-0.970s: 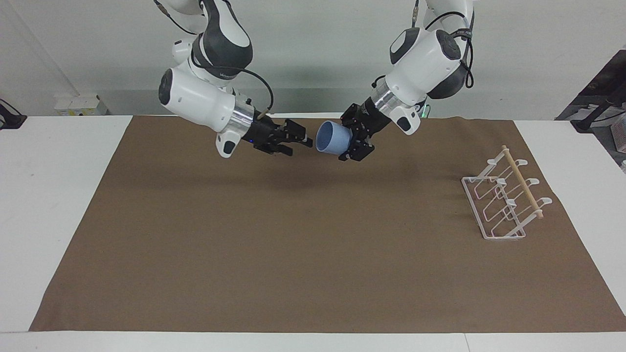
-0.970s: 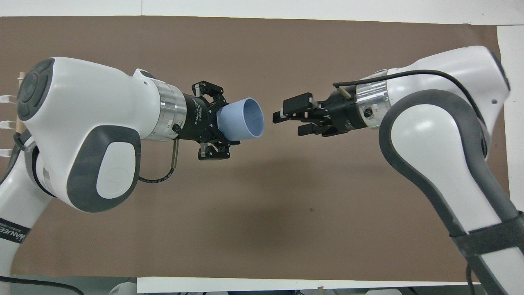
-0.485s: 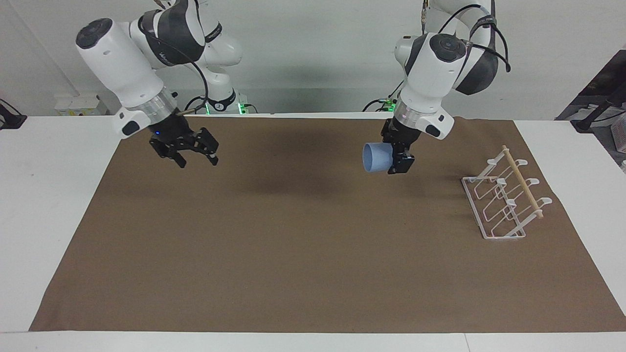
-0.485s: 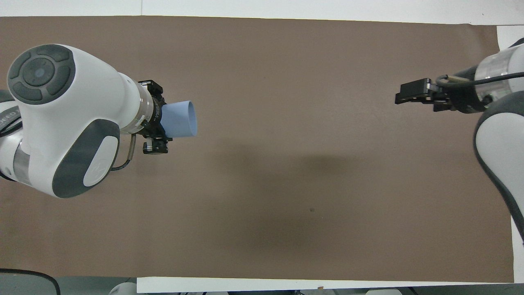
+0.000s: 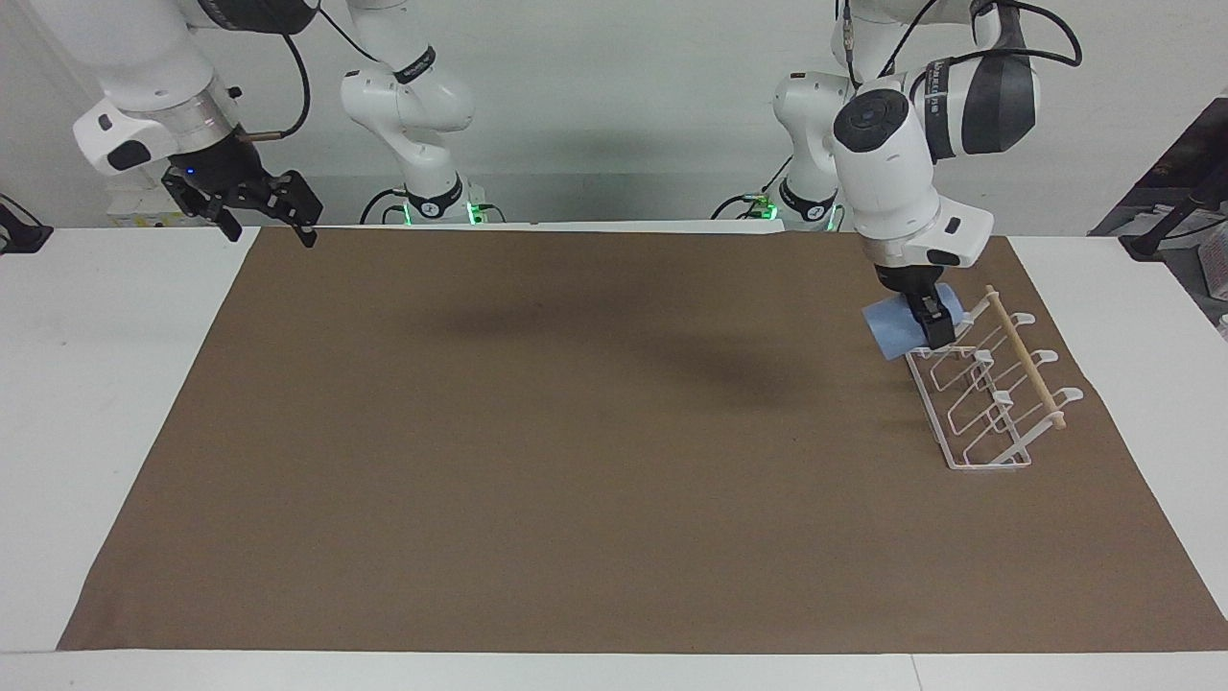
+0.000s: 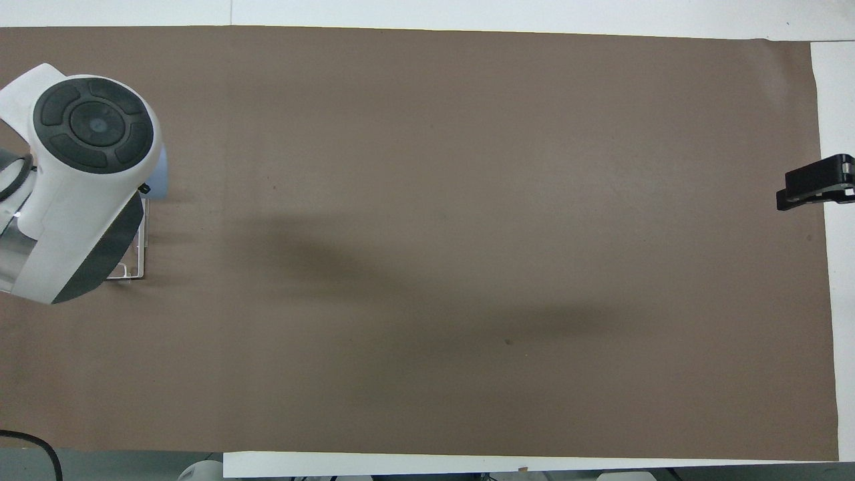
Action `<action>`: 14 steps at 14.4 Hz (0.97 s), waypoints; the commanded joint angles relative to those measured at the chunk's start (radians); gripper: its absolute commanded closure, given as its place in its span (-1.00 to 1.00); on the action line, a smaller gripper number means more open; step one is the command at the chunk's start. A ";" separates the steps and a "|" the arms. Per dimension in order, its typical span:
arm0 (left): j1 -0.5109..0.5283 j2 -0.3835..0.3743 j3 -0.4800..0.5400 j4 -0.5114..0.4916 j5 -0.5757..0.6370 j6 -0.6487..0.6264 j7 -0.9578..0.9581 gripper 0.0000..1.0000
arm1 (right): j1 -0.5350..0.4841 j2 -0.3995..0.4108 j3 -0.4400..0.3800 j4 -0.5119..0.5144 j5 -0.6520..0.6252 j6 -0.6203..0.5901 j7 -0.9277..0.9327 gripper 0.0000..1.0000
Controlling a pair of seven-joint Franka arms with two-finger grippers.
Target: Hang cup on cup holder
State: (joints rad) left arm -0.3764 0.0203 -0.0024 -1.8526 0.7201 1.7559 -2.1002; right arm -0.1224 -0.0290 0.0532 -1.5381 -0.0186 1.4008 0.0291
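One cup (image 5: pixel 892 328), one cup holder (image 5: pixel 988 393).

L gripper (image 5: pixel 929 326) holds cup (image 5: pixel 892 331) over holder (image 5: pixel 969 403).

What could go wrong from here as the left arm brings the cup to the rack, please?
1. The left gripper holds the cup on its side at the rack end nearest the robots; it may miss a prong.
2. The light rack stands loose on the brown mat; a bump could shift it.

A robotics lab: two arms (image 5: pixel 892 163) at a papered table (image 5: pixel 115 384).
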 commanded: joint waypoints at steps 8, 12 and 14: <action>0.080 0.182 -0.010 -0.030 0.528 -0.012 -0.113 0.38 | 0.069 0.000 -0.049 -0.013 -0.021 -0.034 -0.015 -1.00; 0.086 0.268 -0.010 -0.025 0.633 -0.065 -0.113 0.38 | 0.061 -0.006 -0.050 -0.023 -0.021 -0.032 -0.012 -1.00; 0.099 0.268 -0.011 -0.030 0.634 -0.062 -0.115 0.38 | 0.061 -0.006 -0.049 -0.027 -0.021 -0.029 -0.012 -1.00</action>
State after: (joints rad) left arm -0.2977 0.2829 -0.0025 -1.8889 1.3307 1.7130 -2.2112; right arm -0.0584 -0.0164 0.0031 -1.5432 -0.0258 1.3740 0.0286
